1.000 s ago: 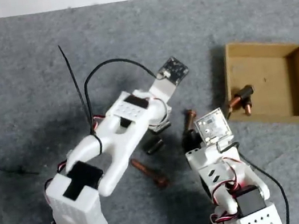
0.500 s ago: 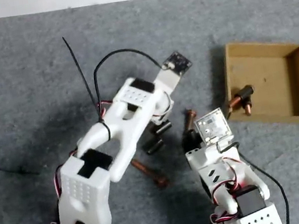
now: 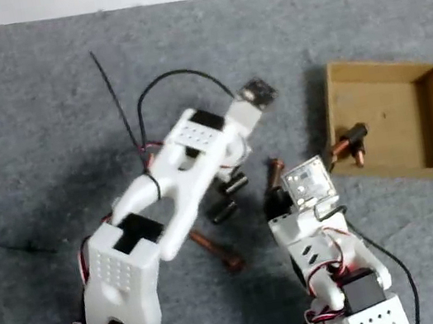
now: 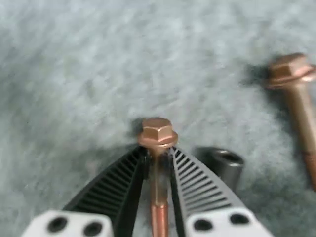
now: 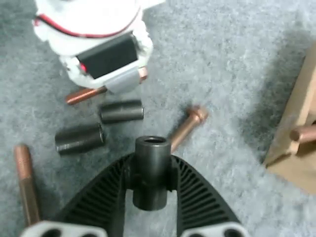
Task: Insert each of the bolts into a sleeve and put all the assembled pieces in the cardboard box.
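Note:
My left gripper (image 4: 158,150) is shut on the shaft of a copper bolt (image 4: 158,132), whose hex head pokes out past the fingertips just above the carpet. My right gripper (image 5: 152,173) is shut on a black sleeve (image 5: 152,148), held upright with its bore showing. Two loose sleeves (image 3: 235,184) (image 3: 225,209) lie between the arms. One loose bolt (image 3: 275,173) lies close to the right gripper, another (image 3: 215,249) beside the left arm (image 3: 190,154). The cardboard box (image 3: 431,120) at the right holds assembled pieces (image 3: 349,143) in its near-left corner.
Grey carpet covers the table. A black cable (image 3: 120,112) loops off the left arm, and a black tie (image 3: 9,245) lies at the far left. The box's left wall (image 3: 328,121) stands close to the right gripper.
The left arm has shifted slightly down and sideways and shut its gripper on the bolt, uncovering a sleeve beneath it. The right arm has kept still with its sleeve.

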Robot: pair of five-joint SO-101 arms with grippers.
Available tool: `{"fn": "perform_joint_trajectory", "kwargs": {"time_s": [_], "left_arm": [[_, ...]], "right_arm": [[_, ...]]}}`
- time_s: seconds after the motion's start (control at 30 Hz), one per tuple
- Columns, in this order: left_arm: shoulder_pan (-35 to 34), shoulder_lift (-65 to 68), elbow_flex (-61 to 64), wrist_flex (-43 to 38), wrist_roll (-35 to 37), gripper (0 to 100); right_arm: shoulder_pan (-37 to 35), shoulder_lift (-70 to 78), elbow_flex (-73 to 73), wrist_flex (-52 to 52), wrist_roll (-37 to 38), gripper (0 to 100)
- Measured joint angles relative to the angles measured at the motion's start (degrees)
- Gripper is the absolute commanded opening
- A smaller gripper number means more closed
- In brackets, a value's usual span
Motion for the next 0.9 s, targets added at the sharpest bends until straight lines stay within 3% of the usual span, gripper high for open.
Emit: {"fn": "perform_joint_trajectory", "kwargs": {"time_s": [0.13, 0.3, 0.57, 0.8, 0.9], "left_arm": [[-3.96, -7.38, 8.35, -4.66, 3.34, 0], [-4.22, -23.56, 26.64, -16.7, 3.52, 0], [-4.22, -54.24, 56.88, -38.07, 3.96, 0], [-4.48, -71.21, 66.81, -40.35, 4.84, 0], [-5.01, -78.33, 70.24, -40.35, 9.41, 0]], "right_arm": [[0.0, -0.09, 2.73, -4.92, 0.0, 0.4], [-0.09, -0.09, 3.08, -8.53, 0.0, 0.4], [-8.7, -0.09, 3.34, -16.26, 0.0, 0.4], [-12.57, -0.09, 3.34, -19.34, 0.0, 0.4], [-13.45, -0.09, 3.34, -19.43, 0.0, 0.4]]}}
